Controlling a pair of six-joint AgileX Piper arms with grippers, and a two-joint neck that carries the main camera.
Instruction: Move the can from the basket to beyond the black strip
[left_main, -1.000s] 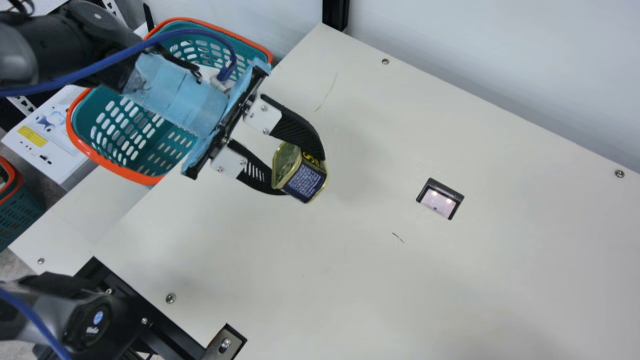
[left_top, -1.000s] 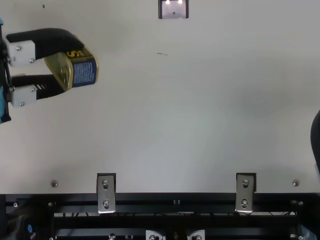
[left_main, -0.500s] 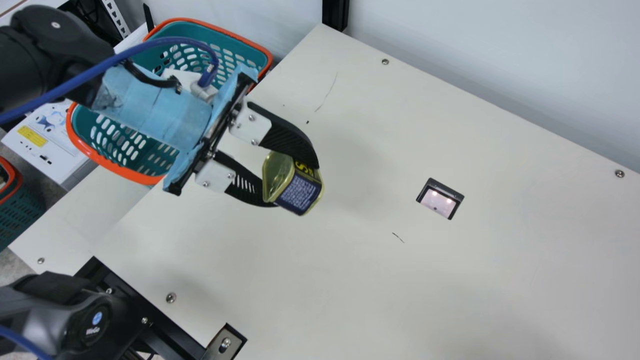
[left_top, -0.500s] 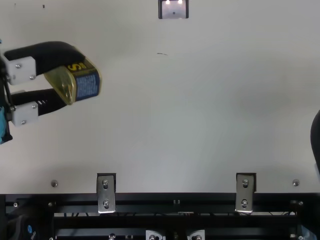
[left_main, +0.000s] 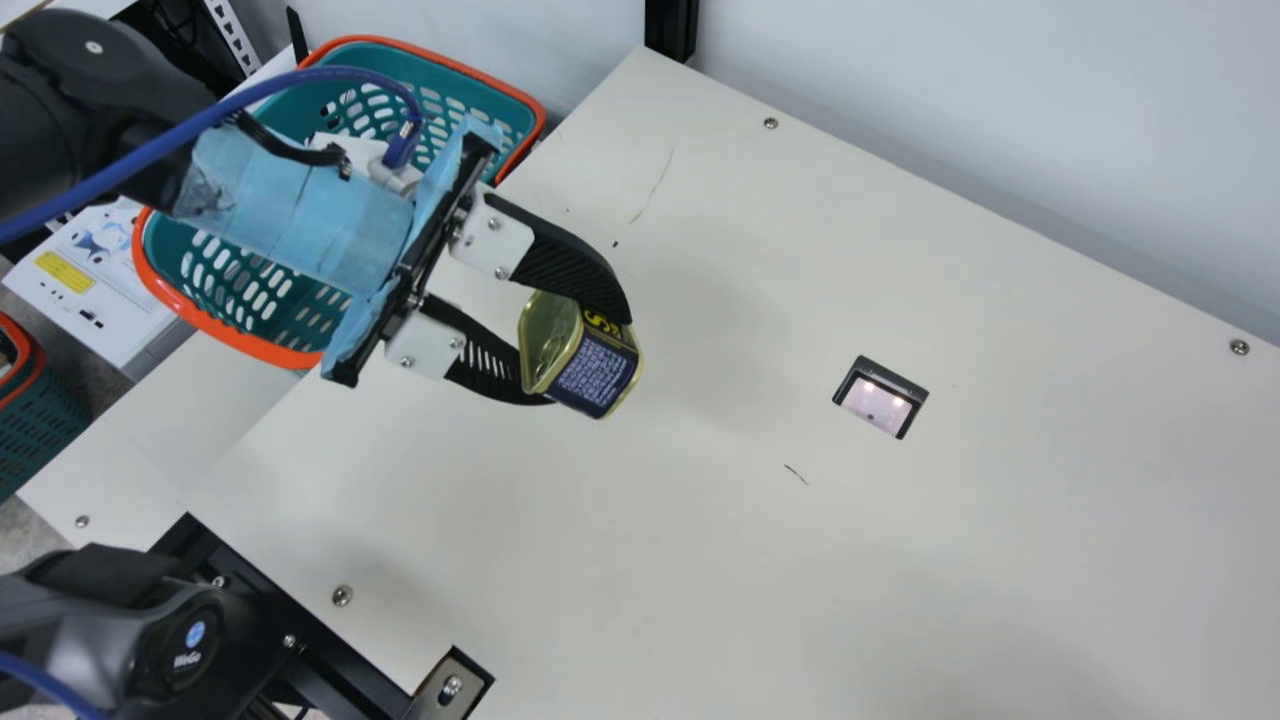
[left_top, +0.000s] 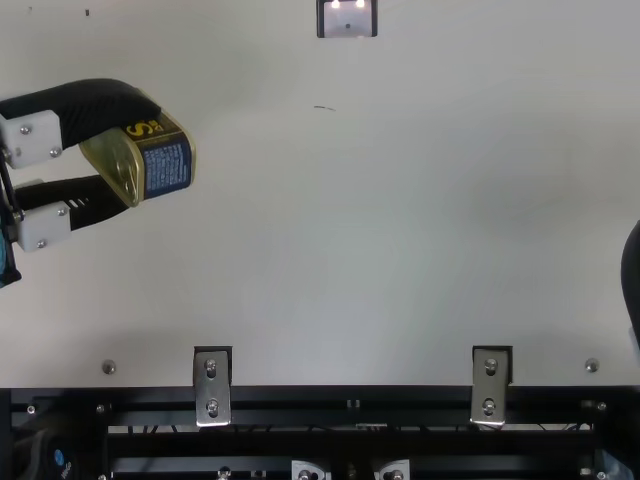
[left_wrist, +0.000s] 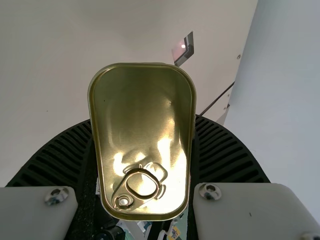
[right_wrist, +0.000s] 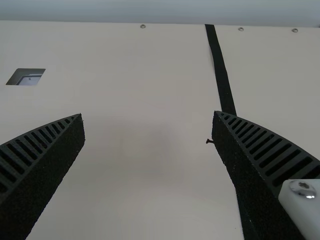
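A teal basket, partly hidden behind the left arm. The left end effector, clenched on the gold-lidded can, holds it tilted over the surface; both are slightly further left than half a second ago. Next, a rectangular opening. Far right, the right end effector, cut off in the top view, is released, partly covering the black strip in its wrist view.
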